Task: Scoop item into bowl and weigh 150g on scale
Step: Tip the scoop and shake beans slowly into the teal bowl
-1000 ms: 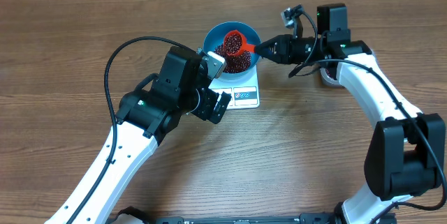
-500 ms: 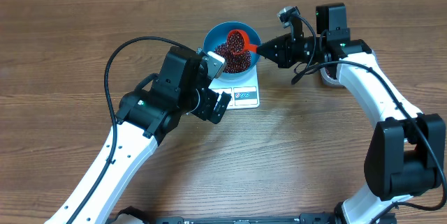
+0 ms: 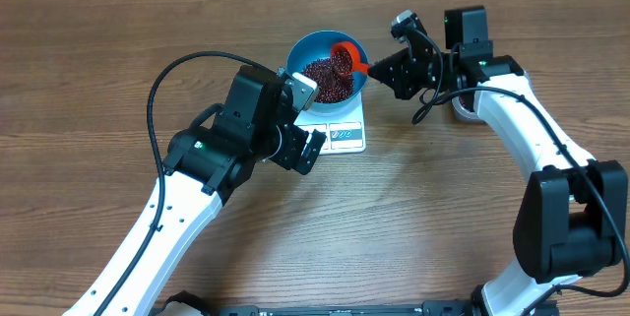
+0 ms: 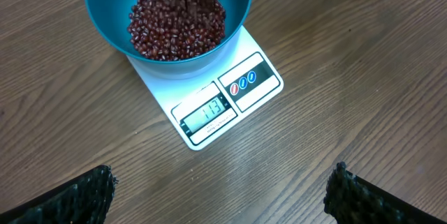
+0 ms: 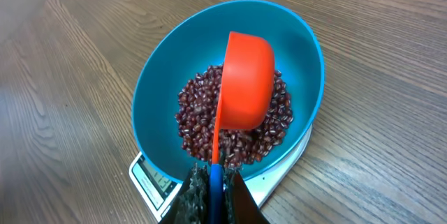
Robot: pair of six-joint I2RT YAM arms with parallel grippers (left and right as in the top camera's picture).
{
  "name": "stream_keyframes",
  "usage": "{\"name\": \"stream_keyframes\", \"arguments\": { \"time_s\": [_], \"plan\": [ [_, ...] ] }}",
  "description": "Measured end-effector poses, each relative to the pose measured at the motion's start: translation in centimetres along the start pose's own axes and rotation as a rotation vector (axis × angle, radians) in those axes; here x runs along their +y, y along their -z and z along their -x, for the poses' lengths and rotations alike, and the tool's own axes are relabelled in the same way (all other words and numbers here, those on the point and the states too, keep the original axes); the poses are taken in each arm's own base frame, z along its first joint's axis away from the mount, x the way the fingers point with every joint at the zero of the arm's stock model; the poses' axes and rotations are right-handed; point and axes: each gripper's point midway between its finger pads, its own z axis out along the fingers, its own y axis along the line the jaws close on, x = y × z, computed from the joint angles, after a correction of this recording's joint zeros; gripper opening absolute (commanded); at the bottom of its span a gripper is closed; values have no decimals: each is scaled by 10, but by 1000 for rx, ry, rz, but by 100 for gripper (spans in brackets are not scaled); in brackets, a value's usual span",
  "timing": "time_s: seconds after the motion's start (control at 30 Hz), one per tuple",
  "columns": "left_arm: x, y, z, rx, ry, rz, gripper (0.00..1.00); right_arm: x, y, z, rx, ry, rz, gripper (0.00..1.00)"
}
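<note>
My right gripper (image 5: 213, 182) clamps the scoop (image 5: 246, 81), tipped inside the rim of the bowl (image 5: 150, 91) over beans (image 5: 199, 116); my left gripper (image 4: 220, 195) hangs wide open, clear of the bowl.

Bright even light from above; soft shadows cast on table (image 3: 413, 208); faint sheen on bowl (image 5: 157, 84); right wrist view's left edge blurred.

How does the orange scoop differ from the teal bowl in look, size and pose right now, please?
Colour: the scoop is orange-red, the bowl teal-blue. Size: the scoop is far smaller, fitting inside the bowl's rim. Pose: the scoop is tipped over above the beans, its handle pinched in the right gripper, while the bowl sits upright on the scale. Both are smooth and rounded.
</note>
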Motion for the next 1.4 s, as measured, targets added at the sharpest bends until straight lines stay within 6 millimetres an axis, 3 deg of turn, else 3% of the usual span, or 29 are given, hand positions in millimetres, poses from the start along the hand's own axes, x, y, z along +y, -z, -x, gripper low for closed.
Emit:
{"name": "stream_keyframes", "arguments": {
  "time_s": [1.4],
  "plan": [
    [0,0,0,0,0,0,100,2,-2,-5,22,-113,-6,4]
  ]
}}
